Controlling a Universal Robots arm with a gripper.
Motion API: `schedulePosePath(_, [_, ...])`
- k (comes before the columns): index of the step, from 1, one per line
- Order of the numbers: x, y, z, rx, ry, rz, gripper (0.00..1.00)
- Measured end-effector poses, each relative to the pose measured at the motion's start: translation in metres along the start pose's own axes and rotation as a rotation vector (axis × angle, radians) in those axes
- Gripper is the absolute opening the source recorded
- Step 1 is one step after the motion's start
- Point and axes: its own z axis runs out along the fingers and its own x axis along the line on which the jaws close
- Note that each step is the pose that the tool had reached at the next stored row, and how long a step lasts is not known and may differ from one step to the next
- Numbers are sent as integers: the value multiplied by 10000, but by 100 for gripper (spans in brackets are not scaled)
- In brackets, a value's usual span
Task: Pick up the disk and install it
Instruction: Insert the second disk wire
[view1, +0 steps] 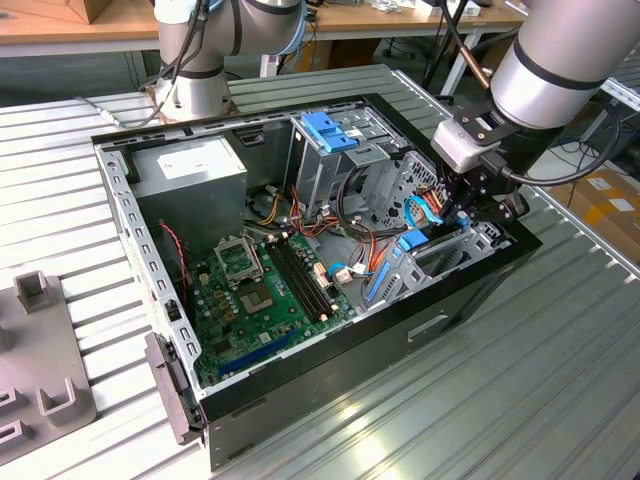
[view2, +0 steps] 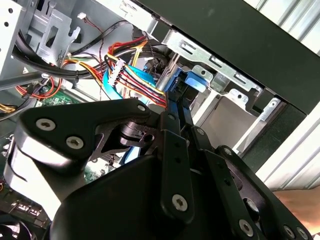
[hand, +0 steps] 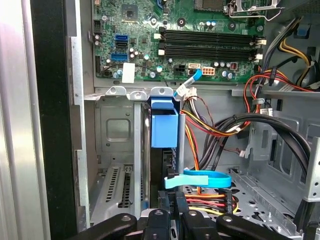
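One black two-fingered gripper (view1: 478, 205) is reaching down into the open black desktop computer case (view1: 330, 355) at the right of centre in the exterior view, directly over the metal drive bay (view1: 440, 255) against the case's near wall. Its fingers (view2: 175, 125) are pinching closed on the flat dark hard drive in its bright blue plastic carrier (hand: 164, 129), which is standing on edge and sitting partway down in the bay's slot, left of centre in the first wrist view. By my judgement the pickup is done and the install step is under way, the disk not yet fully seated. Finishing calls for a straight push along the slot's rails, keeping clear of the bundle of red, yellow and orange power wires (hand: 200, 125) just beside the carrier.
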Motion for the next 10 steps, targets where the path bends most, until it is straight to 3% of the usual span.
schedulePosePath(10, [10, 8, 47, 0, -3, 1, 16])
